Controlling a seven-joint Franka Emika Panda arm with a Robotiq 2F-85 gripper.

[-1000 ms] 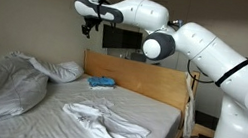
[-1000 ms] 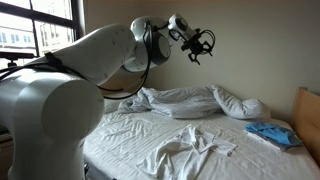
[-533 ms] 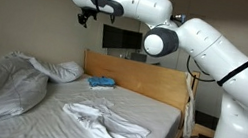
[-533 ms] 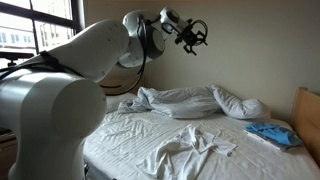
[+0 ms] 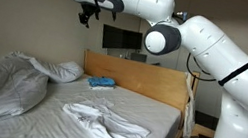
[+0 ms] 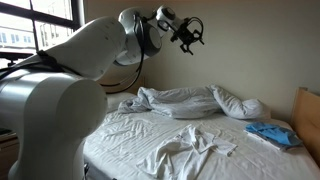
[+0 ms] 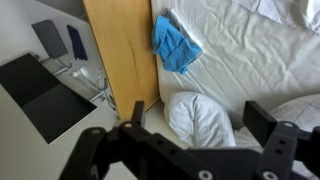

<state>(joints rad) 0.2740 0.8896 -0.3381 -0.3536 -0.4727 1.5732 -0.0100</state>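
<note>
Wrist view: you are holding the gripper wide open (2 fingers apart, nothing gripped) above the pillow and blue cloth.

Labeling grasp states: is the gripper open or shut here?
Open. In the wrist view the gripper shows its fingers wide apart with nothing between them; the pillow below shows through the gap.
</note>
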